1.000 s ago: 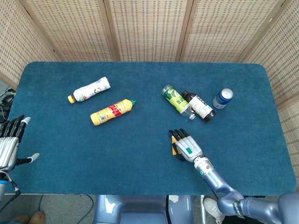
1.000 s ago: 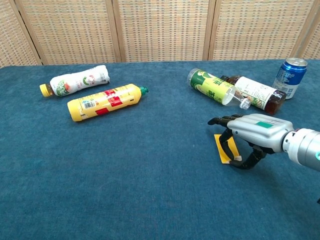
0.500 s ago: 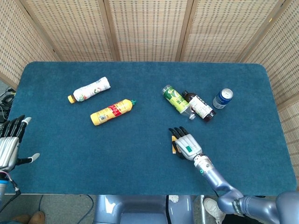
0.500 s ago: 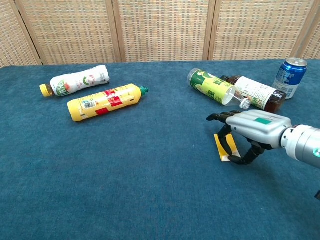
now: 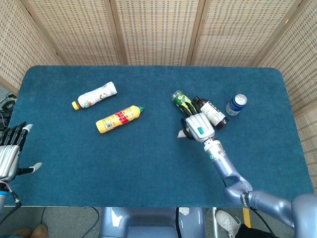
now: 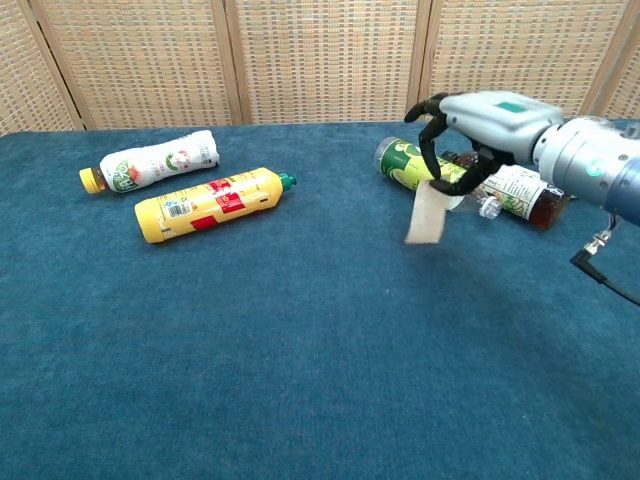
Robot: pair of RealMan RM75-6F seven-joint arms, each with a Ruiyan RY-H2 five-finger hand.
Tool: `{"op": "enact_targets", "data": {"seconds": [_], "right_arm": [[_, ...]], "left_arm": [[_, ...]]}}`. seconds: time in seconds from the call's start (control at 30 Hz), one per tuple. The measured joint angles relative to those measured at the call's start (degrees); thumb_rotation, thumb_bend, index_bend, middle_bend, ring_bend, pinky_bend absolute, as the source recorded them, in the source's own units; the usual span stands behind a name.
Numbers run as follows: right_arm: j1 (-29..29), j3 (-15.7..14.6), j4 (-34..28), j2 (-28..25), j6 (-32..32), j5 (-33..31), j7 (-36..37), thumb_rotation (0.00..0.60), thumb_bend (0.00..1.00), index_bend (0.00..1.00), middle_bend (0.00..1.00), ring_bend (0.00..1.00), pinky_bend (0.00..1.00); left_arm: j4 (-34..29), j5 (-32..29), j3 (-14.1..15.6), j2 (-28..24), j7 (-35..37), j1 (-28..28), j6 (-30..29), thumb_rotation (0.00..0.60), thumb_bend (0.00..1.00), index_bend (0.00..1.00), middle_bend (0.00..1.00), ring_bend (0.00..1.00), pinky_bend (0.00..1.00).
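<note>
Pinching a pale card that hangs above the blue surface, the right robot hand sits right of centre in the chest view. Just behind lie a green-labelled bottle and a dark bottle; their contents can't be told. The left robot hand, fingers spread, holds nothing at lower left.

Table: deep teal-blue cloth. Right hand: silver-grey shell with a green patch, black fingers. Card in that hand: pale whitish. Green bottle behind the card: green label. Brown bottle: dark, white label. Can: blue. Yellow bottle: red label, green cap. White bottle: yellow cap.
</note>
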State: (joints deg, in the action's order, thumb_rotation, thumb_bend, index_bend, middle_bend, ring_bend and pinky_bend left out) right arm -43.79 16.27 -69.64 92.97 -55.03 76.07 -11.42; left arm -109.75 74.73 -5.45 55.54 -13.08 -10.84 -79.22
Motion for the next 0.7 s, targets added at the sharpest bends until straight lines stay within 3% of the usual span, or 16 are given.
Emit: {"op": "enact_targets", "data": {"seconds": [0.27,0.43,0.57,0.7], "right_arm": [[-0.8,2.0,-11.3,-5.2,6.1,-3.3,14.4,0.600,0.63,0.88,0.12,0.00,0.00],[-1.8,3.8,-20.1,-8.9,15.1,-9.3,25.8,0.600,0.62,0.88,0.12,0.00,0.00],[-3.3,4.3,-23.6,-10.4,22.1,-13.8,31.0,0.600,0.62,0.88,0.13,0.00,0.00],[-4.9,4.2,-24.2,-9.9,24.8,-15.9,33.6,0.600,0.62,0.88,0.13,0.00,0.00]], "left_arm": [[0.0,-0.2,-0.1,-0.2,0.6,-0.2,0.3,0.600,0.00,0.00,0.00,0.00,0.00],[-0.2,0.1,0.0,-0.6,1.3,-0.1,0.4,0.600,0.00,0.00,0.00,0.00,0.00],[-0.3,0.4,0.1,-0.9,1.7,0.1,0.3,0.600,0.00,0.00,0.00,0.00,0.00],[-0.4,0.7,0.4,-0.9,1.6,0.0,0.5,0.600,0.00,0.00,0.00,0.00,0.00]]}}
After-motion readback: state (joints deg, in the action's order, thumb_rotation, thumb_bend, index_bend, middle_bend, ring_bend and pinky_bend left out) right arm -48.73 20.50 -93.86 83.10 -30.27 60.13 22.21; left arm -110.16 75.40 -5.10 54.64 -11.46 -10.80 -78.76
